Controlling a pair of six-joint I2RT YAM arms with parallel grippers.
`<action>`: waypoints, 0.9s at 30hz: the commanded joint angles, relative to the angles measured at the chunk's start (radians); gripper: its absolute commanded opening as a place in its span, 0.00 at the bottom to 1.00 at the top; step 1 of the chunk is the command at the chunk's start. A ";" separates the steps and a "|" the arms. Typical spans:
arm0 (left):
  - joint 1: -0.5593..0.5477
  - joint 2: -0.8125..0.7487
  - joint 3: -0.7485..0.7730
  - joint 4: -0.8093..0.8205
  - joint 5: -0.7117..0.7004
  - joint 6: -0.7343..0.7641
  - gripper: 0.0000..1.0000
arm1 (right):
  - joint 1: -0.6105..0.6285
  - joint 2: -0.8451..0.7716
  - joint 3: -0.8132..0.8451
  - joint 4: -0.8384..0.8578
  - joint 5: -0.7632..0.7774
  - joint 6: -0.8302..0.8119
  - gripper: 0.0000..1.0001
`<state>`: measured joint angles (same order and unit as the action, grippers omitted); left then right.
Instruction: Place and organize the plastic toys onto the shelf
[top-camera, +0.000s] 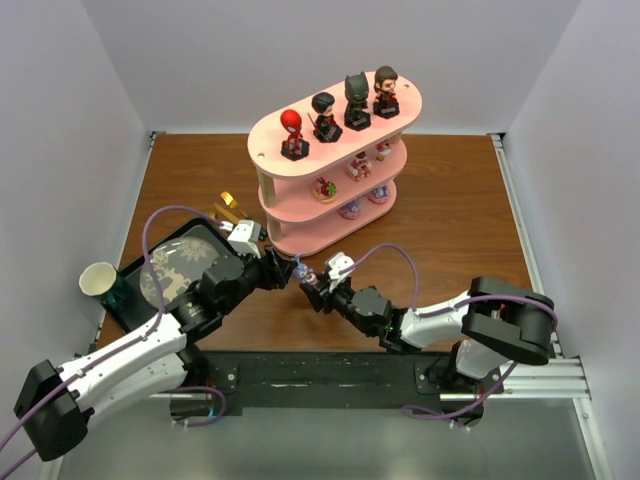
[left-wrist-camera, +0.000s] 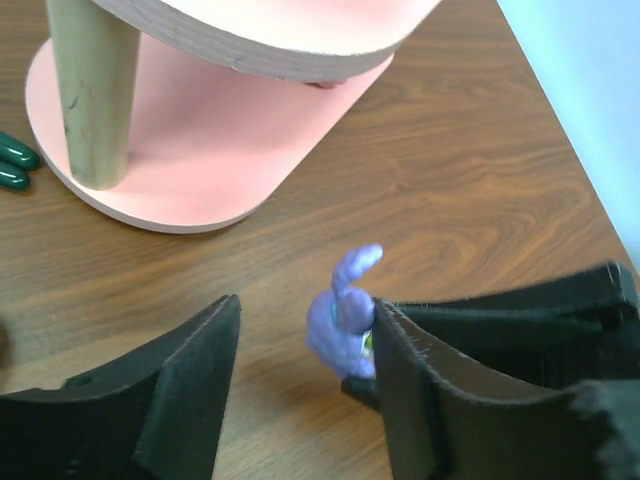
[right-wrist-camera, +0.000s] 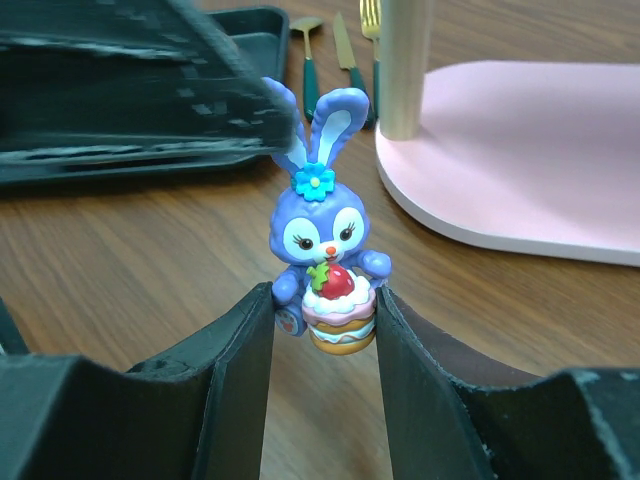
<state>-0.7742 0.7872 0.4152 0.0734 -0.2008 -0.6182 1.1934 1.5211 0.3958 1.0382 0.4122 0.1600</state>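
While my right claw (right-wrist-camera: 323, 310) clamped the small purple plastic bunny toy (right-wrist-camera: 320, 245) just before the pale pink three-tier shelf (top-camera: 268, 140), my spread left claw (left-wrist-camera: 305, 315), crowding it, could knock it loose.

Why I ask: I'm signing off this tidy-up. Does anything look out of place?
One stray: the purple bunny is off the pink shelf, pinched by the right gripper just in front of its bottom board, with the open left gripper around it.
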 joint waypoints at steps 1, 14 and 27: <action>-0.017 0.000 0.050 0.045 -0.078 -0.018 0.53 | 0.052 0.024 0.058 0.075 0.089 -0.072 0.00; -0.034 -0.014 0.051 0.016 -0.081 0.001 0.00 | 0.095 0.048 0.086 0.080 0.117 -0.085 0.00; -0.051 -0.042 0.099 0.009 0.010 0.280 0.00 | 0.049 -0.180 0.212 -0.443 -0.128 -0.017 0.63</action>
<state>-0.8112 0.7696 0.4538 0.0303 -0.2420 -0.4622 1.2774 1.4178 0.5377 0.7273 0.4175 0.1104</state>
